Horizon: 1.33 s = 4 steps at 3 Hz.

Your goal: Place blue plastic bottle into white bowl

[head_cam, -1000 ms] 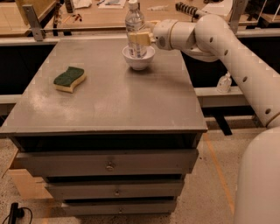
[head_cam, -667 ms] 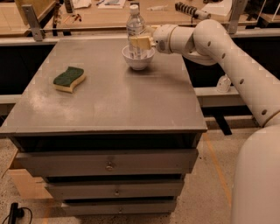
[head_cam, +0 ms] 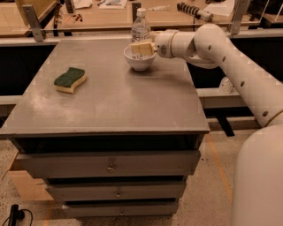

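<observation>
Blue plastic bottle (head_cam: 140, 27): upright, white cap on top, clear body with pale label. Its lower part drops behind the rim of the white bowl (head_cam: 139, 63), so it stands in or just over the bowl; whether the base touches the bowl's floor cannot be told.

White bowl: on the counter (head_cam: 119, 101), toward the far edge, right of centre. Nothing seen in it apart from the bottle's lower end.

Gripper (head_cam: 142, 48): reaches in from the right, level with the bowl's rim. Its tan fingers (head_cam: 136, 48) are pinched on the bottle's lower body, just above the bowl. The white arm (head_cam: 230, 66) runs from the lower right up and across to the gripper.

Sponge (head_cam: 70, 80): green top, yellow underside, lying flat on the left side of the counter, well apart from the bowl.

Counter: grey top, with three drawers (head_cam: 110, 164) stacked beneath, all closed. Behind it a wooden workbench (head_cam: 101, 13) with small items too blurred to name.
</observation>
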{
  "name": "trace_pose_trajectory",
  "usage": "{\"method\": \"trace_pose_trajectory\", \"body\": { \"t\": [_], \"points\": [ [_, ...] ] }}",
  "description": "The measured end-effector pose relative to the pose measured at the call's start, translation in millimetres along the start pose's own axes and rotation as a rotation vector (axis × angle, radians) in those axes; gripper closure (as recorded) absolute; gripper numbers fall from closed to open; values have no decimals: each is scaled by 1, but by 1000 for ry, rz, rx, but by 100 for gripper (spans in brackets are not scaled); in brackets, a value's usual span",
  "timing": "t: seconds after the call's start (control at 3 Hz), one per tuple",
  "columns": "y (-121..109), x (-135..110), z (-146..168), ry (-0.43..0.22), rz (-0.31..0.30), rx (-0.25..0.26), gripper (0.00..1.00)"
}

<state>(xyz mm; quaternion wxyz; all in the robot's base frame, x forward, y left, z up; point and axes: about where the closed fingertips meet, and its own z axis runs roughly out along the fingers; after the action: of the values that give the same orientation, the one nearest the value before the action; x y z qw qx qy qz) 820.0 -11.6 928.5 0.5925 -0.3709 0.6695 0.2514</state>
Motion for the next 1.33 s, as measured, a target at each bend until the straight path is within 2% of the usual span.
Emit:
{"method": "trace_pose_trajectory", "body": {
  "t": [0.33, 0.67, 1.0, 1.33],
  "points": [
    [1, 2, -7, 13, 6, 5, 0],
    [4, -5, -28, 4, 4, 14, 0],
    [11, -14, -67, -14, 4, 26, 0],
    [23, -20, -121, -6, -5, 51, 0]
  ]
}}
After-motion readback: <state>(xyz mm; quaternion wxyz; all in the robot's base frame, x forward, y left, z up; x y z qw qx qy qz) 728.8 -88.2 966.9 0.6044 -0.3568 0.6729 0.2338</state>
